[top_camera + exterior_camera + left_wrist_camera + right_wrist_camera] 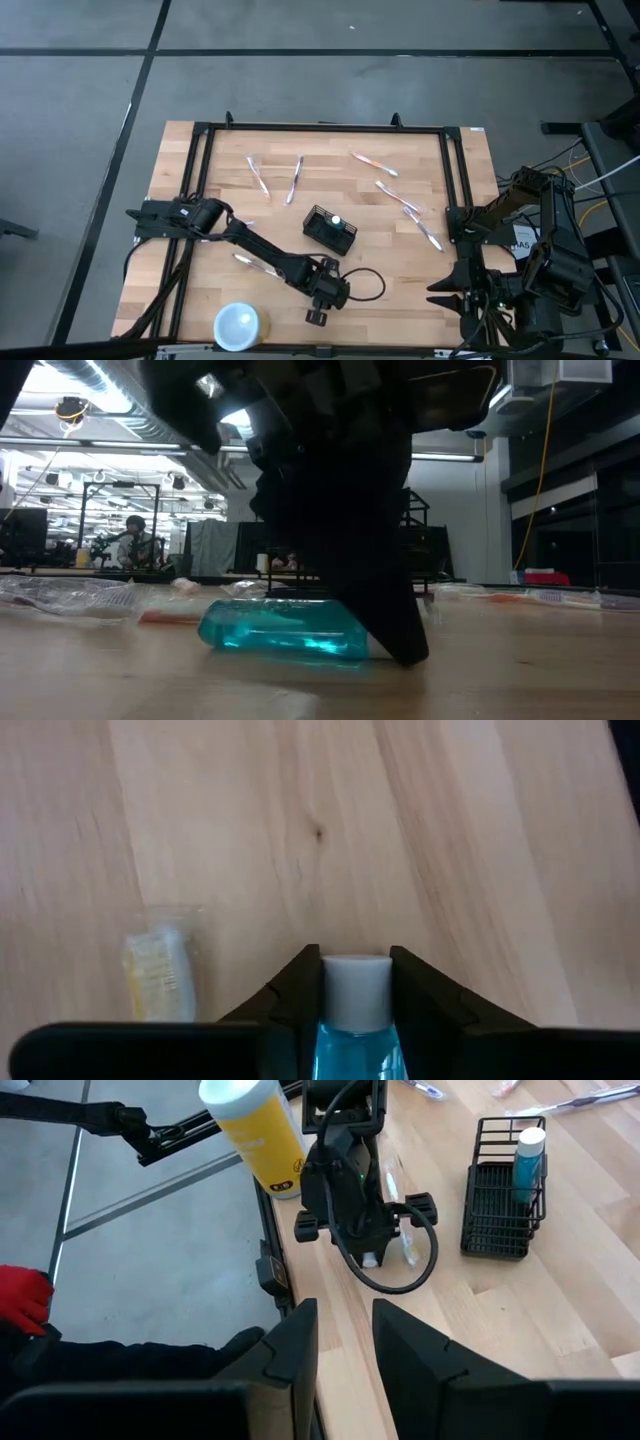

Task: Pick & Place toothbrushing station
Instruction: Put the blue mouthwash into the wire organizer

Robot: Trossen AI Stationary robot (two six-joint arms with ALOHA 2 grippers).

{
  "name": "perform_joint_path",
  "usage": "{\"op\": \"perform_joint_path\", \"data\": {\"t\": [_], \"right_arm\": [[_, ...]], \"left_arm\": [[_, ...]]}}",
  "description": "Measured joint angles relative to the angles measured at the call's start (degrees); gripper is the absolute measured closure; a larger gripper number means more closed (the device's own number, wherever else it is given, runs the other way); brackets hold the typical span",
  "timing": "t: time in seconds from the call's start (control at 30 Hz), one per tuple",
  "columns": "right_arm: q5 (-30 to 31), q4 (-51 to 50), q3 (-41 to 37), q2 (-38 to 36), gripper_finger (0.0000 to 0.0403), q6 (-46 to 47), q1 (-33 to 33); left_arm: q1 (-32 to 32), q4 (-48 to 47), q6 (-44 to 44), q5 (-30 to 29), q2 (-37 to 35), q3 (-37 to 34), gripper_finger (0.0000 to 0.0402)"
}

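Left wrist view puts the left gripper (355, 1005) right down at the pale wooden tabletop (300, 820), its two dark fingers (290, 995) closed in against a small clear-blue bottle with a pale grey cap (356, 990), so the gap between them is only as wide as the bottle; it seems to be held, though lying low against the wood in the low view (285, 632). Just beside it lies a small clear wrapped packet (160, 965). In the high view this gripper (322, 296) sits near the front edge, with a round white cup (238, 325) near it, and the toothbrushing station, a black rectangular mesh caddy (329, 231), stands well apart from it toward the table's middle, already carrying one blue tube with a white cap (528, 1160). Several wrapped toothbrushes (293, 180) lie scattered beyond. The right gripper (345, 1345) waits above the table's right side, fingers parted with nothing between them. The step in hand looks like picking up the bottle; next it would need lifting clear, carrying over the caddy, and lowering into a free compartment without knocking the tube.
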Motion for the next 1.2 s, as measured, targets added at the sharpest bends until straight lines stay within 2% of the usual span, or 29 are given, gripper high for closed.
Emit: {"op": "perform_joint_path", "data": {"t": [0.1,0.2,0.3,0.37,0.57,0.73,0.9,1.03,1.2], "right_arm": [[0.00,0.00,0.00,0.00,0.0303,-0.08,0.02],[0.02,0.04,0.00,0.00,0.0303,-0.10,0.01],[0.00,0.07,0.00,0.00,0.0303,-0.13,0.04],[0.11,0.08,0.00,0.00,0.0303,-0.13,0.54],[3.07,0.81,0.00,0.00,0.0303,-0.06,2.83],[7.33,0.77,0.00,0.00,0.0303,-0.12,4.81],[9.50,0.82,0.00,0.00,0.0303,-1.38,5.79],[9.66,0.89,0.00,0.00,0.0303,-1.42,6.12],[9.88,1.14,0.00,0.00,0.0303,-1.46,6.12]], "left_arm": [[-0.02,-1.94,-0.08,-0.77,0.01,2.76,0.0311],[-0.04,-2.07,-1.02,-4.52,-0.07,6.39,0.0311],[0.02,-3.40,-4.08,-9.83,-0.54,10.12,0.0311],[-0.09,-4.53,-8.29,-16.00,-1.78,11.54,0.0311],[-1.63,-14.73,-27.00,-37.87,-7.70,11.69,0.0311],[-3.94,-26.09,-45.89,-52.78,-10.57,11.73,0.0311],[-5.93,-30.81,-63.19,-63.48,-10.79,10.38,0.0311],[-7.56,-31.35,-77.71,-72.60,-10.71,6.27,0.0311],[-8.85,-31.15,-90.39,-81.75,-10.71,-0.58,0.0311]]}}
